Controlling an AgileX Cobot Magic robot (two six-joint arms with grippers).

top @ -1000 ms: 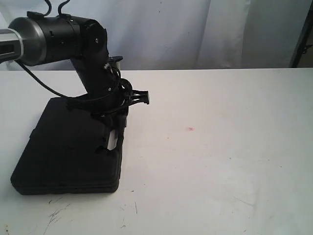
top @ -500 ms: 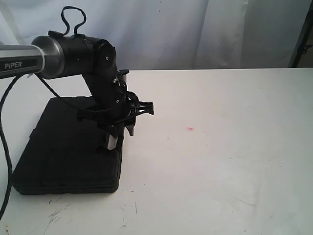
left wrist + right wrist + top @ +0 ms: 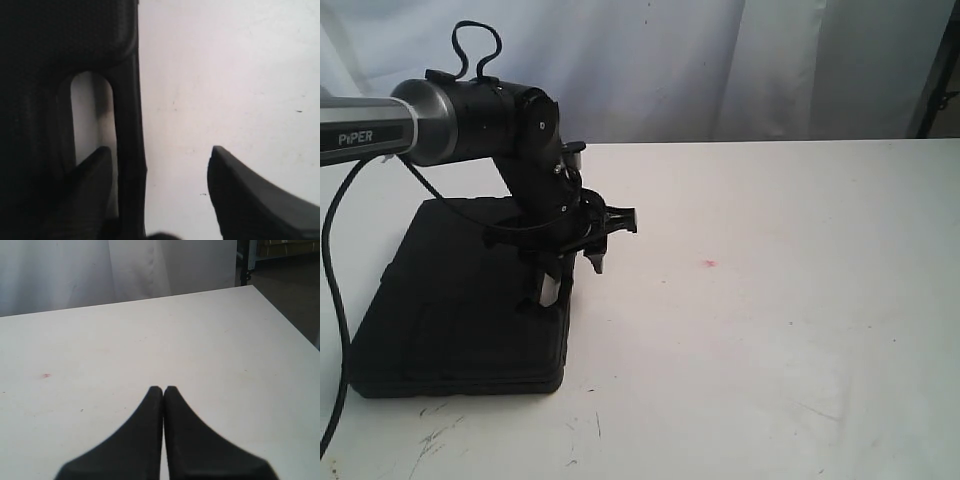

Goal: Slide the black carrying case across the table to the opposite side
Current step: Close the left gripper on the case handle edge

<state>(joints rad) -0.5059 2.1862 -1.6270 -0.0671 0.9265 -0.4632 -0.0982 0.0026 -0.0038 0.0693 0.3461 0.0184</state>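
The black carrying case (image 3: 450, 300) lies flat at the left of the white table (image 3: 770, 330), its handle (image 3: 129, 125) along the right edge. My left gripper (image 3: 576, 264) is open and straddles that handle. One finger (image 3: 92, 185) sits over the handle slot, the other finger (image 3: 240, 195) hangs over bare table beside the case. In the left wrist view the left gripper (image 3: 159, 150) has the handle bar between its jaws without closing on it. My right gripper (image 3: 163, 389) is shut and empty, well above the table, outside the exterior view.
A small pink spot (image 3: 709, 264) marks the table right of the case, also seen as the pink spot (image 3: 46, 375). Dark scratches (image 3: 440, 435) lie near the front edge. White curtain (image 3: 720, 60) hangs behind the table.
My left arm has swung slightly right, and its outer finger now reaches past the case's handle edge over the table. The case has barely shifted.
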